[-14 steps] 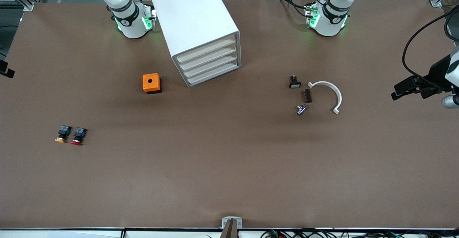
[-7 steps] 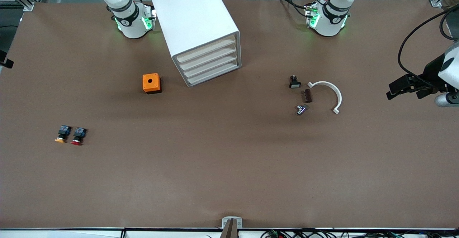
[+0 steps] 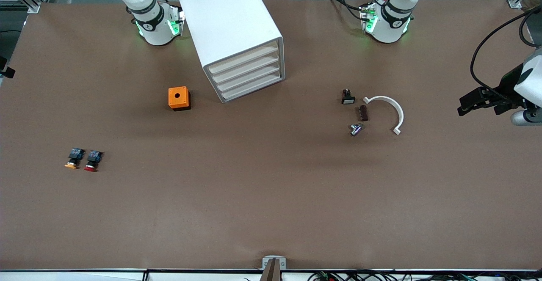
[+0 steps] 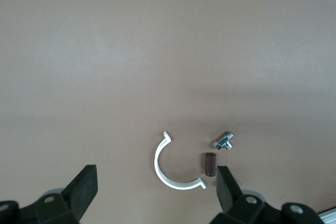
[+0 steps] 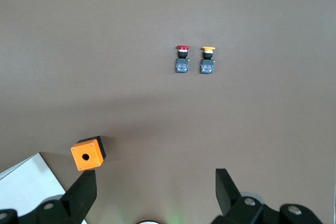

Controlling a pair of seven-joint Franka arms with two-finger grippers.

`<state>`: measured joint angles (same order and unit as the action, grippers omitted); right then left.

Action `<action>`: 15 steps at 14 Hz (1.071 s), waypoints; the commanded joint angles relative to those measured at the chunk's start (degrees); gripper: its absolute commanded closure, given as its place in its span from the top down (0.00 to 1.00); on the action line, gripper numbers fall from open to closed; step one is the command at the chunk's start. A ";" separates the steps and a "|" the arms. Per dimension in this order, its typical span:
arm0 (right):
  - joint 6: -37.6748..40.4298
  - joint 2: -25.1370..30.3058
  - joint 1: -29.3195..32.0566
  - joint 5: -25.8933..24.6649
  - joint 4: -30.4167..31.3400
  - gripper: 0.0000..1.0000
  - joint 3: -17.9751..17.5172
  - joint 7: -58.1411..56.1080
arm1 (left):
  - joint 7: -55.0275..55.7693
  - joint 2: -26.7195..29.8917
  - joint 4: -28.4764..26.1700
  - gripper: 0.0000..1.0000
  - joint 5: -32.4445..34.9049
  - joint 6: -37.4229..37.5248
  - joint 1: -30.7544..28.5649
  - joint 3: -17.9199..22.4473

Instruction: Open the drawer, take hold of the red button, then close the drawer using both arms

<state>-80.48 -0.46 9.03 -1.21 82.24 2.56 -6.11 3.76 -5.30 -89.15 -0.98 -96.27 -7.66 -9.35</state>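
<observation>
The red-capped button (image 3: pixel 90 161) lies on the brown table toward the right arm's end, beside its orange-yellow twin (image 3: pixel 72 159); both also show in the right wrist view, the red one (image 5: pixel 182 59) and the twin (image 5: pixel 207 59). The white drawer cabinet (image 3: pixel 230 31) stands between the arm bases with all drawers (image 3: pixel 247 75) shut. My right gripper (image 5: pixel 152 192) is open and empty, high over the table near the orange box (image 5: pixel 88 153). My left gripper (image 3: pixel 474 103) is open and empty, over the table's edge at the left arm's end; its own view (image 4: pixel 155 190) shows nothing between the fingers.
The orange box with a hole (image 3: pixel 178 98) sits beside the cabinet. A white C-shaped clip (image 3: pixel 391 107), a brown cylinder (image 3: pixel 363 113), a metal fitting (image 3: pixel 355 129) and a small black switch (image 3: pixel 348 97) lie toward the left arm's end.
My left gripper has shifted slightly inward over the table's end. The black tip at the right arm's end of the table has moved toward the bases. Nothing on the table has moved.
</observation>
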 commanded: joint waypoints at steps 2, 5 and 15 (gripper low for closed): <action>-0.47 1.51 0.46 0.60 1.52 1.00 -0.45 0.31 | 0.37 -0.06 0.65 1.00 1.33 0.82 0.01 -0.58; -0.21 1.51 0.46 0.60 1.61 1.00 -0.45 0.31 | 0.28 -0.06 1.78 1.00 1.51 0.82 0.27 -0.75; -1.95 2.73 0.46 0.60 3.27 1.00 -0.45 -0.04 | 0.28 -0.14 3.11 1.00 2.47 1.09 5.90 3.99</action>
<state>-80.70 -0.37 9.04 -1.21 82.47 2.59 -6.11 3.77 -5.54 -86.83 0.07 -96.26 -2.65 -6.31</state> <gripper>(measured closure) 0.000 0.000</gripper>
